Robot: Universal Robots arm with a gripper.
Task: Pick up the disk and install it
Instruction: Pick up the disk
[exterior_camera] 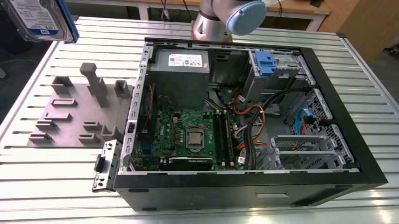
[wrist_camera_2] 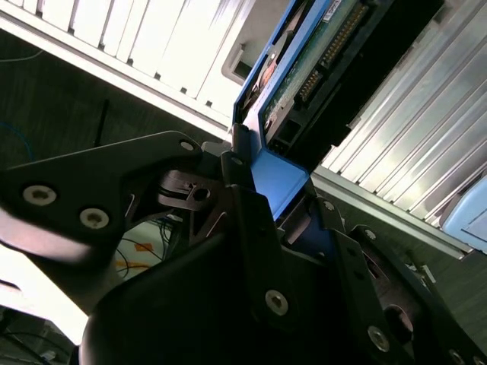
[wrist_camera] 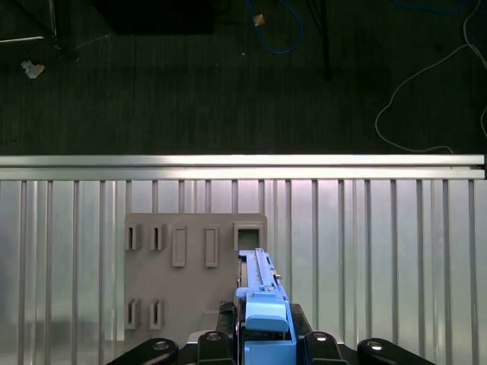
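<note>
**Disk held in the gripper, clear of the table; not yet installed**

The gripper (wrist_camera_2: 270,182) is closed on the disk (exterior_camera: 40,18). In both wrist views its fingers (wrist_camera_2: 237,156) clamp the blue carrier (wrist_camera: 262,319) at one end, with nothing else in the grasp.

The disk hangs in the air at the exterior view's upper left, over the edge of the slatted table (exterior_camera: 62,186). It is well apart from the open computer case (exterior_camera: 249,189). In the first wrist view the disk (wrist_camera: 259,274) points edge-on at the grey fixture plate (wrist_camera: 190,296) and touches nothing. By how things lie, the pick-up is done and the install is not.

**Handling, as a judgement**
- **Weight:** treat the disk as rigid and fairly heavy for its size. Held by one end, its weight will pull against the grip.
- **Fragility:** its exposed circuit board (wrist_camera_2: 300,72) and connector pins show in the second wrist view. Regard both as fragile, and the whole unit as sensitive to knocks.
- **Where to hold:** the plastic carrier is the right place. It will flex a little, and the smooth plastic may slip under a light squeeze.
- **Where not to hold:** keep contact off the board face and the label face.
</note>
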